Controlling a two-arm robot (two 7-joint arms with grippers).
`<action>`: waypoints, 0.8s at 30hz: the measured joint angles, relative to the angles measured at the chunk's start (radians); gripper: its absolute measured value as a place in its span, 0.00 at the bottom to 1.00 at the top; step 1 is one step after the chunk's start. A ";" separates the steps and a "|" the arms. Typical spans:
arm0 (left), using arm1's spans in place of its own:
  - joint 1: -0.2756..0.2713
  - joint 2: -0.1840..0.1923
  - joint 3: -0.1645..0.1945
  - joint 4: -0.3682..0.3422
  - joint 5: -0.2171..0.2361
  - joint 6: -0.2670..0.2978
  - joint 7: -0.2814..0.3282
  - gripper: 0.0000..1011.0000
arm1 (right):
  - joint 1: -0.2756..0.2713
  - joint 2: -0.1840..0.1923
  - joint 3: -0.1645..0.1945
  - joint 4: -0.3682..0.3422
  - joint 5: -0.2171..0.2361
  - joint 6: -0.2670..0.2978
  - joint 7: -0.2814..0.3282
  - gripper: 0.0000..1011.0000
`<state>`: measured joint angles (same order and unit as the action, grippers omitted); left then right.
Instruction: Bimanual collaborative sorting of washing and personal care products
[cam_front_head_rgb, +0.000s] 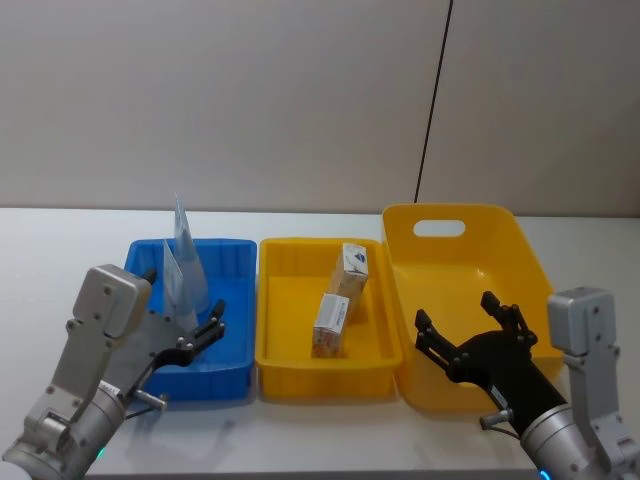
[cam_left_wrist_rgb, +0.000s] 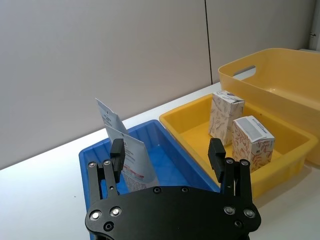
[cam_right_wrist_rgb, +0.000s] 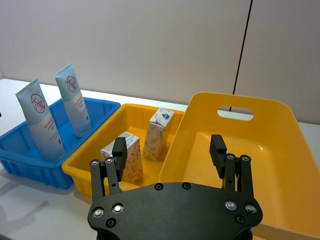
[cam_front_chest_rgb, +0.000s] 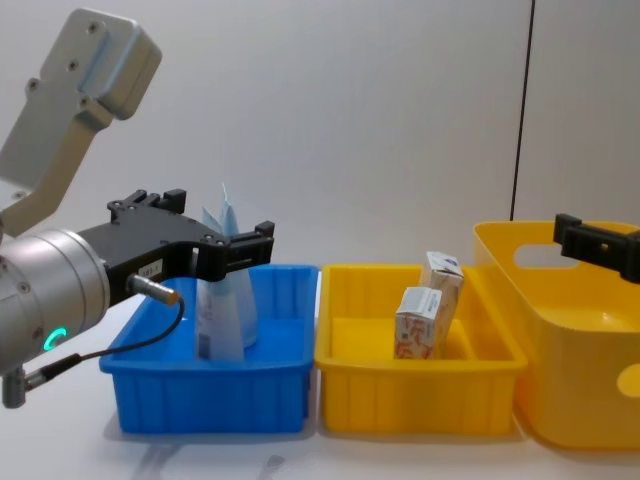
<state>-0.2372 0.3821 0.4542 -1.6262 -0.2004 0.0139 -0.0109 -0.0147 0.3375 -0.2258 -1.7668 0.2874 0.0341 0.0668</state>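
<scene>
**Fig. Both claws spread and empty above the bins; sorting looks, by my reading, complete.**

Reference: the middle yellow tray (cam_front_head_rgb: 290, 312). Two cartons (cam_right_wrist_rgb: 159, 131) stand inside it. Two tubes (cam_right_wrist_rgb: 72, 100) stand upright in the blue bin (cam_front_head_rgb: 228, 243) to its left, and the large yellow bin (cam_front_head_rgb: 522, 262) to its right appears empty. My left claw (cam_left_wrist_rgb: 166, 150) hovers at the tubes, my right claw (cam_right_wrist_rgb: 167, 145) over the large bin. I would raise the left claw straight up, since the tubes could tip. One finger may be touching the nearer tube. The bin wall hides the caps.

The 2 tubes (cam_right_wrist_rgb: 75, 107) bear red round marks; lettering unreadable.
</scene>
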 joint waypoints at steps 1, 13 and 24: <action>0.000 0.000 0.000 0.000 0.000 0.000 0.000 0.99 | 0.000 0.000 0.000 0.000 0.000 0.000 0.000 0.99; 0.000 0.000 0.000 0.000 0.000 0.000 0.000 0.99 | 0.000 0.000 0.000 0.000 0.000 0.000 0.000 0.99; 0.000 0.000 0.000 0.000 0.000 0.000 0.000 0.99 | 0.000 0.000 0.000 0.000 0.000 0.000 0.000 0.99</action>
<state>-0.2371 0.3821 0.4542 -1.6262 -0.2004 0.0139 -0.0109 -0.0146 0.3375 -0.2258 -1.7668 0.2874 0.0340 0.0668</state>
